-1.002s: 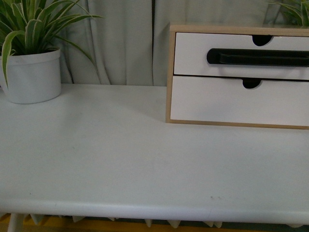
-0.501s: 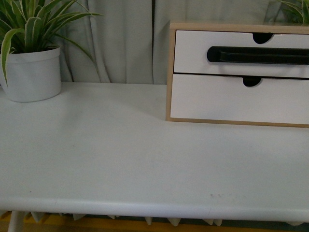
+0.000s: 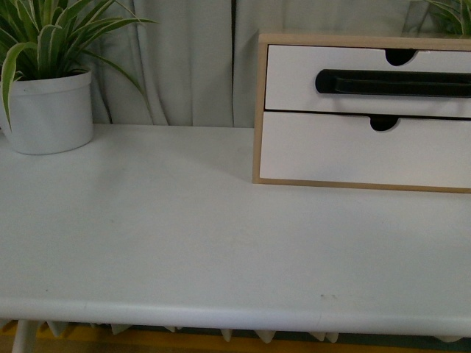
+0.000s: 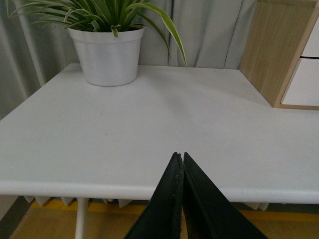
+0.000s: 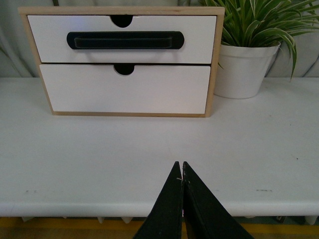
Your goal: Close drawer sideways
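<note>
The small light-wood cabinet stands at the back right of the white table. Its upper white drawer has a long black bar handle and a half-round notch; it sits about flush with the cabinet front. It also shows in the right wrist view, handle. The lower white front has a notch only. My left gripper is shut and empty over the table's front edge. My right gripper is shut and empty at the front edge, well short of the cabinet. Neither gripper shows in the front view.
A white pot with a striped green plant stands at the back left of the table. A second potted plant stands just beside the cabinet's far side. Grey curtains hang behind.
The front view has shifted slightly, so the cabinet and pot sit a little higher in the picture. Nothing on the table has moved.
</note>
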You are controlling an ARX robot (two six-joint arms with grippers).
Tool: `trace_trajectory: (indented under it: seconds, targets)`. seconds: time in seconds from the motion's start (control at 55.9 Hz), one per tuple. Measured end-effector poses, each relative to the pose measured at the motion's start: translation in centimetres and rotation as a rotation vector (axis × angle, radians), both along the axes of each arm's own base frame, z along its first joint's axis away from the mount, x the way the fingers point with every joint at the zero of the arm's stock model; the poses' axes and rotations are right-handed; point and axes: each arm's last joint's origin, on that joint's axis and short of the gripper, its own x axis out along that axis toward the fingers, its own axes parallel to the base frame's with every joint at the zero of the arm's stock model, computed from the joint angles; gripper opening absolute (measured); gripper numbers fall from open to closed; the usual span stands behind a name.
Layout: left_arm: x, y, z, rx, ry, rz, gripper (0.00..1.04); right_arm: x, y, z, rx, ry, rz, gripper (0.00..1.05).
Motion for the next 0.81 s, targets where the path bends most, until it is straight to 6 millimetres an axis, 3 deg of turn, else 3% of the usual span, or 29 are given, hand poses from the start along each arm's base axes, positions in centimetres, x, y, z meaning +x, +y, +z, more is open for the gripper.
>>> trace_trajectory:
  seconds: [0.054,0.125,0.412,0.519,0.591,0.805]
  targets:
    - [0.00,0.00,0.00,-0.001,0.000,0.000,0.15,0.00,0.00,0.00,-0.001,0.000,0.000,0.04]
    - [0.00,0.00,0.00,-0.001,0.000,0.000,0.29,0.00,0.00,0.00,0.000,0.000,0.000,0.20]
    - [0.00,0.00,-0.01,-0.001,0.001,0.000,0.75,0.00,0.00,0.00,0.000,0.000,0.000,0.66]
    - [0.00,0.00,-0.01,-0.001,0.001,0.000,0.98,0.00,0.00,0.00,0.000,0.000,0.000,0.87]
    - [0.00,0.00,-0.01,-0.001,0.001,0.000,0.99,0.00,0.00,0.00,0.002,0.000,0.000,0.97]
    - [0.00,0.00,-0.01,-0.001,0.001,0.000,0.98,0.00,0.00,0.00,0.002,0.000,0.000,0.95]
